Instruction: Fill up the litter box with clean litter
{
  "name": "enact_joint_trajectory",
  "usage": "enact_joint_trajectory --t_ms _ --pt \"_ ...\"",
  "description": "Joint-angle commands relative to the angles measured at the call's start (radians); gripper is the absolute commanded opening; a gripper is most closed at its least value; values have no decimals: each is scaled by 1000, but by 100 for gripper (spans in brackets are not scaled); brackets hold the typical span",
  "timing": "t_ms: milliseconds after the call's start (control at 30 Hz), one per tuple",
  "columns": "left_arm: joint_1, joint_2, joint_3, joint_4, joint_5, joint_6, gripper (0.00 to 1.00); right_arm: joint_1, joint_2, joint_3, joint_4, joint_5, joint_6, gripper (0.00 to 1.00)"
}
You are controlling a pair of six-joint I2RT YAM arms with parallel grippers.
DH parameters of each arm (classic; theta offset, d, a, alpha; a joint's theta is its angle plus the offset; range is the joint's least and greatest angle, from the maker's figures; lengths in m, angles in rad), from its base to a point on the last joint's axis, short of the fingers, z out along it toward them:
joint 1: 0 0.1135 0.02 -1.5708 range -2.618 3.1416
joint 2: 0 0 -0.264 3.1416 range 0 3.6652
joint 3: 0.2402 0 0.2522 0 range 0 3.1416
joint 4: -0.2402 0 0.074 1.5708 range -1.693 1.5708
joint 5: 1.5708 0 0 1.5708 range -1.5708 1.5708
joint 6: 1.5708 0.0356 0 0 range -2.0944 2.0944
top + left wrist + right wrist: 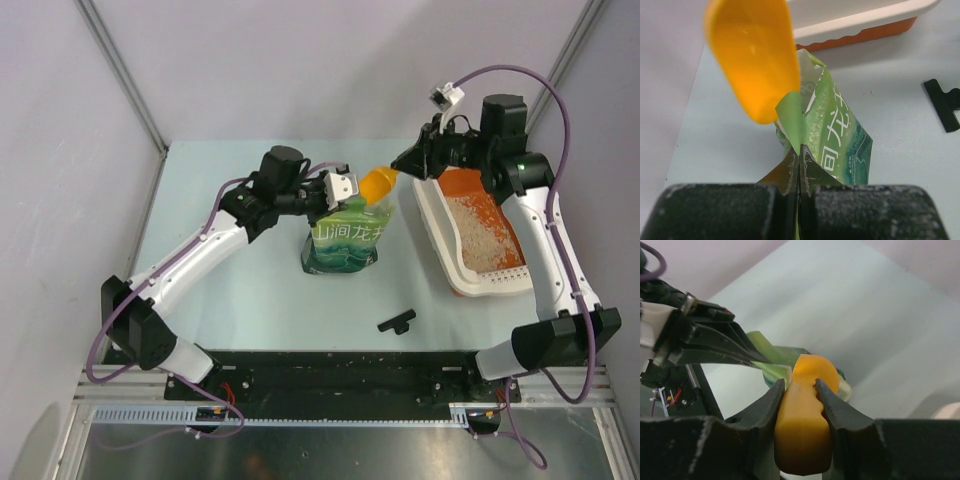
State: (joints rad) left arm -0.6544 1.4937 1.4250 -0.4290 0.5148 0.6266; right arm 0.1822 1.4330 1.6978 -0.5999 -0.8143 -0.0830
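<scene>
Left gripper is pinched shut on the top edge of the green bag. The right gripper is clamped on the handle of the orange scoop, which hangs right at the bag's mouth. The litter box sits on the right side of the table, near the bag, with a patch of clean litter inside.

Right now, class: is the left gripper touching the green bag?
Touching. The left wrist view shows the left gripper shut on the green bag, pinching its top edge.
</scene>
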Motion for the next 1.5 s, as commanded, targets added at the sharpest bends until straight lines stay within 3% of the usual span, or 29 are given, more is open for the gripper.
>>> enact_joint_trajectory --t_ms 0,133,467,667,700,800,967,1133,1233,1433,1467 --pt "-4 -36 43 16 -7 -25 0 2 26 114 -164 -13 -145 0" --pt "-4 -29 48 16 -10 -25 0 -1 40 183 -258 6 -237 0" --pt "2 -26 75 19 -18 -25 0 75 116 134 -350 78 -393 0" --pt "6 -44 60 22 -10 -41 0 204 193 106 -189 419 -261 0" --pt "6 -46 57 22 -7 -42 0 221 195 100 -155 545 -176 0" --pt "4 -47 55 29 -1 -50 0 240 188 68 -91 657 -45 0" --pt "4 -33 74 39 -2 -85 0 267 107 -131 100 641 43 0" --pt "4 -30 84 49 14 -107 0 338 125 -210 112 846 46 0" --pt "4 -30 89 52 22 -111 0 353 138 -260 120 886 74 0" --pt "4 -24 98 61 42 -130 0 327 168 -331 103 825 201 0" --pt "4 -23 98 64 44 -137 0 316 171 -337 106 746 225 0"
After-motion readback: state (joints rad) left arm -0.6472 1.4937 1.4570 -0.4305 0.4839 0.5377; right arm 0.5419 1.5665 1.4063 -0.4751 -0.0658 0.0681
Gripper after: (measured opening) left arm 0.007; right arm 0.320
